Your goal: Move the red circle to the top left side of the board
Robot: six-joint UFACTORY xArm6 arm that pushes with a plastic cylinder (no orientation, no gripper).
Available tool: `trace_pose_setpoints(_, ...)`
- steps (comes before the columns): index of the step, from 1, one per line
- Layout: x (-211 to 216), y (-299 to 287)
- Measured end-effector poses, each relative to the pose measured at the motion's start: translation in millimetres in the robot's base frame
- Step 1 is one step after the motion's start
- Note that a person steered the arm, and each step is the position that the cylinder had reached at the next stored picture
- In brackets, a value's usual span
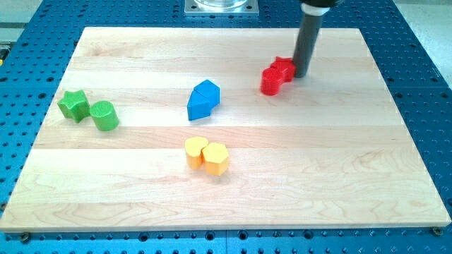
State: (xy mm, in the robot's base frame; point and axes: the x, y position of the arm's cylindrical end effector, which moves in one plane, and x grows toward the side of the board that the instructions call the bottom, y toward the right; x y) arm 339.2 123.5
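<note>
The red circle (270, 81) lies on the wooden board (353, 162), above and right of its middle. A red star (284, 68) touches it on its upper right. My tip (301, 75) stands just right of the red star, touching or almost touching it. The rod rises from there to the view's top edge.
Two blue blocks (203, 99) lie together left of the red pair. A yellow heart (195, 151) and a yellow hexagon (216, 159) touch below the middle. A green star (73, 104) and a green cylinder (104, 116) sit near the left edge.
</note>
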Motion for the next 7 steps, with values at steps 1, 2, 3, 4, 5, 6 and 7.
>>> trace_pose_setpoints(1,16,2)
trace_pose_setpoints(2,53,-28)
trace_pose_setpoints(3,53,-88)
trace_pose_setpoints(4,1,-135)
trace_pose_setpoints(5,-53,-183)
trace_pose_setpoints(6,-48,-136)
trace_pose_setpoints(7,-61,-135)
